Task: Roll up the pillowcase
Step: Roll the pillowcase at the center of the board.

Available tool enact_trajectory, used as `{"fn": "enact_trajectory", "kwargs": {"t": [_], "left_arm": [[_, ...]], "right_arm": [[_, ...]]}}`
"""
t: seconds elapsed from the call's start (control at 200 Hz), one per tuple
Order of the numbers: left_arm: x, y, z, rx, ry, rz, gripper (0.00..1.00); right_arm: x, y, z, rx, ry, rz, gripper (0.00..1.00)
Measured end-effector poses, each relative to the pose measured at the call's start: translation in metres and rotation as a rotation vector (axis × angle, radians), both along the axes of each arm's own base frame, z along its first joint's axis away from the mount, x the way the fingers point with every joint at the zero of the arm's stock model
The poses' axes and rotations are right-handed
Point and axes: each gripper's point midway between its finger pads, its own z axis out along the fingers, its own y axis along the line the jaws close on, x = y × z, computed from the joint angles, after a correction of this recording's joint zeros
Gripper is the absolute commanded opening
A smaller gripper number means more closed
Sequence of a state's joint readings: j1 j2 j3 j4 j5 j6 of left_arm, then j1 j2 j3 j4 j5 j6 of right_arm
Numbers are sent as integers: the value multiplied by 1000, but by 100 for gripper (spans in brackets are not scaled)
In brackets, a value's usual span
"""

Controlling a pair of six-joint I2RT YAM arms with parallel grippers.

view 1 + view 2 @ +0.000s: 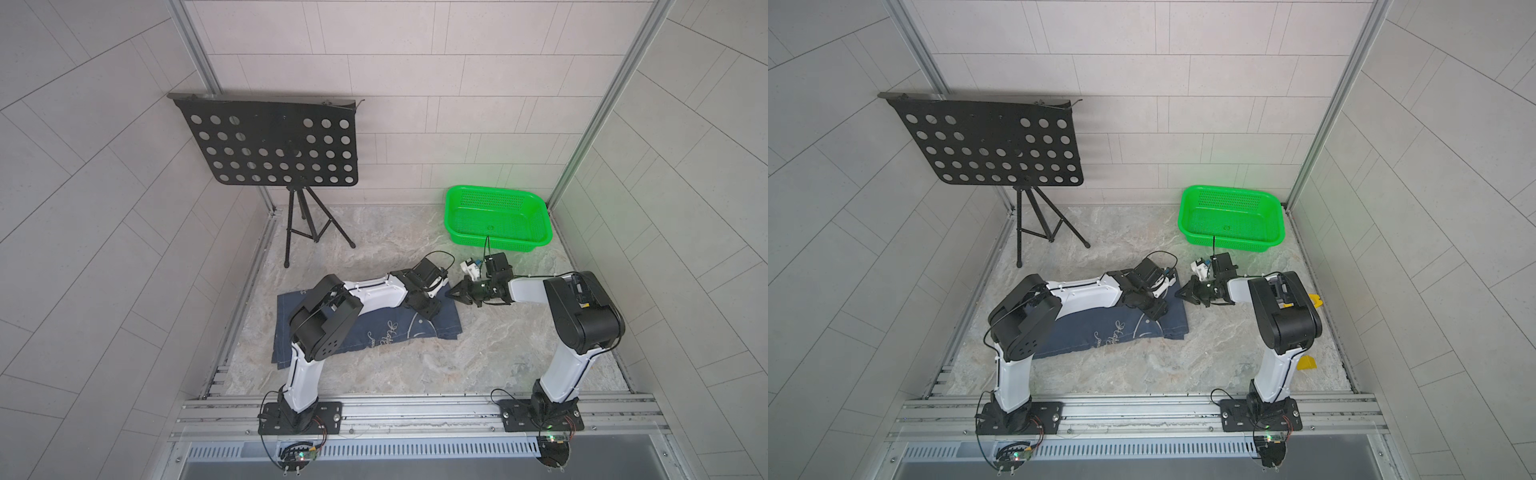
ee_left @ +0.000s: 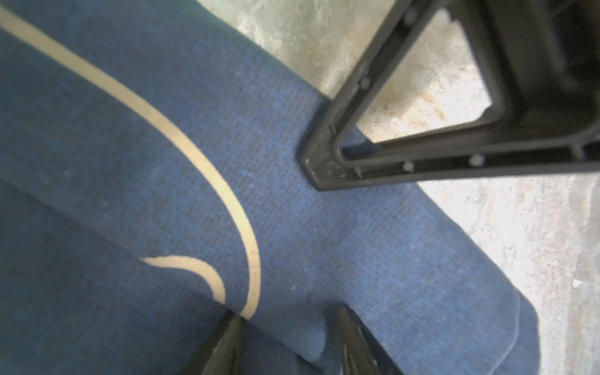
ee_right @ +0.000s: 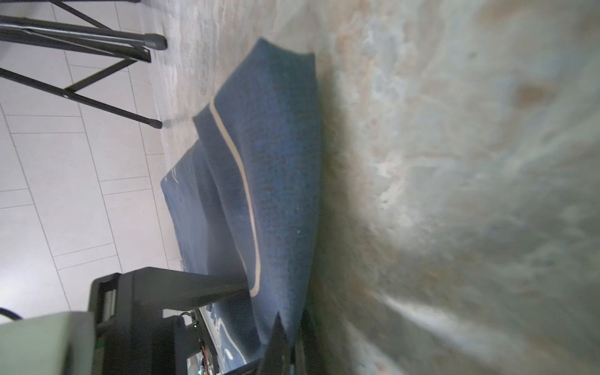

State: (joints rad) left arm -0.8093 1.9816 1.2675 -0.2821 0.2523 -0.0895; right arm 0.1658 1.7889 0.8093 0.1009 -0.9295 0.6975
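Observation:
The navy pillowcase (image 1: 386,328) with pale line drawings lies on the marble tabletop, its left part hidden under my left arm; both top views show it (image 1: 1100,332). My left gripper (image 1: 422,308) rests on its far right part. In the left wrist view that gripper (image 2: 289,315) is open, fingers apart on the cloth (image 2: 357,243) with a fold between them. My right gripper (image 1: 451,293) meets the pillowcase's far right corner. In the right wrist view it (image 3: 290,316) is shut on the cloth's edge (image 3: 276,178), which lifts slightly off the table.
A green basket (image 1: 496,244) stands at the back right, just behind my right wrist. A black music stand (image 1: 270,141) on a tripod stands at the back left. Small yellow pieces (image 1: 1306,363) lie by the right wall. Metal rails edge the table.

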Motion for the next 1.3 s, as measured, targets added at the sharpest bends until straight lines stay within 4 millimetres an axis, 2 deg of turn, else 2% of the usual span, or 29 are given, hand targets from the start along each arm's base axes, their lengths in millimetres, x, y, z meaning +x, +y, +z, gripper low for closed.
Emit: {"fn": "enact_trajectory", "kwargs": {"t": [0.165,0.335,0.445,0.53,0.66,0.765,0.966,1.301], "left_arm": [[-5,-1,10,-20,15,-3,63],[-8,-1,56,-88,-26,-7,64],[-7,6,83,-125,-62,4,64],[-6,16,88,-129,-66,21,64],[-1,44,79,-93,-43,78,64],[2,70,72,-62,-21,130,64],[7,110,74,-54,-21,219,64],[-3,139,77,-57,-13,286,64]], "right_arm": [[-2,-7,6,-77,-23,-10,0],[9,-28,20,-266,-51,-35,1],[13,-36,29,-384,-60,-59,3],[9,-37,28,-468,-49,-61,4],[-1,-35,25,-594,-27,-50,6],[-5,-24,33,-667,-38,-46,6],[-9,6,52,-725,-78,-28,9],[-16,71,41,-724,-68,64,12]]}}
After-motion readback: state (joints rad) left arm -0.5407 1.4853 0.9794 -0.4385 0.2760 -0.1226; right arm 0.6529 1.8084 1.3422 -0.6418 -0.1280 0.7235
